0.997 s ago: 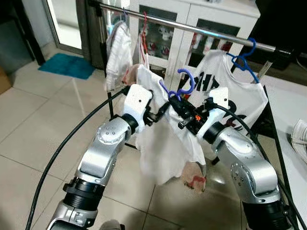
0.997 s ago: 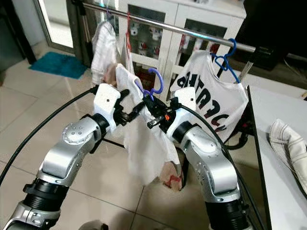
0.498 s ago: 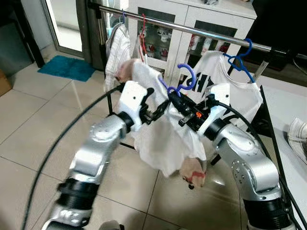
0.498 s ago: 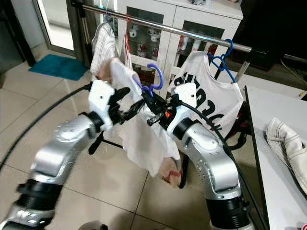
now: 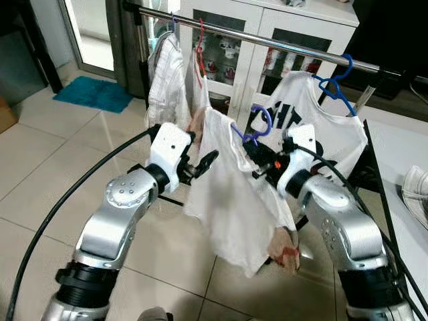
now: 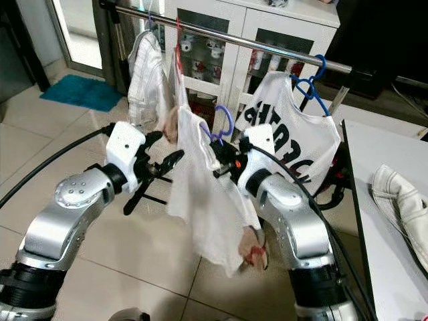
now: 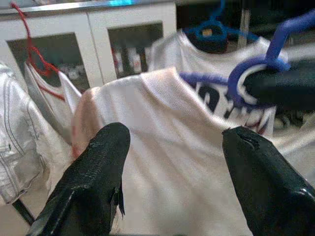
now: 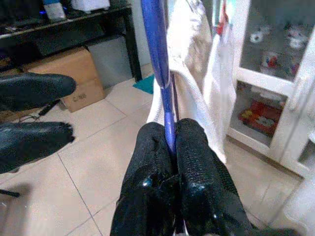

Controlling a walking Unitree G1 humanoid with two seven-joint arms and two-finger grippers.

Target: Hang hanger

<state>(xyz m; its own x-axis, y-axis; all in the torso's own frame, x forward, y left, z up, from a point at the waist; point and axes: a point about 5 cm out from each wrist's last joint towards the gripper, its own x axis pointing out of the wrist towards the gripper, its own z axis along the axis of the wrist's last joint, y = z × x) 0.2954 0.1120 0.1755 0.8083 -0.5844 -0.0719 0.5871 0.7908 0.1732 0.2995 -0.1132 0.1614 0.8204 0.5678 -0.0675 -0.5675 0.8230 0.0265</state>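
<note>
Fingers of the right claw pinch shut on the one blue-purple plastic hanger carrying a white shirt with reddish patches, held below the silver metal clothes rail. Beside the shirt's shoulder, the left claw stands spread and empty, its arm bent at the elbow. Three garments already hang from the rail: two white ones at the left end, and a white printed T-shirt on a blue hanger at the right, with bare rail between.
</note>
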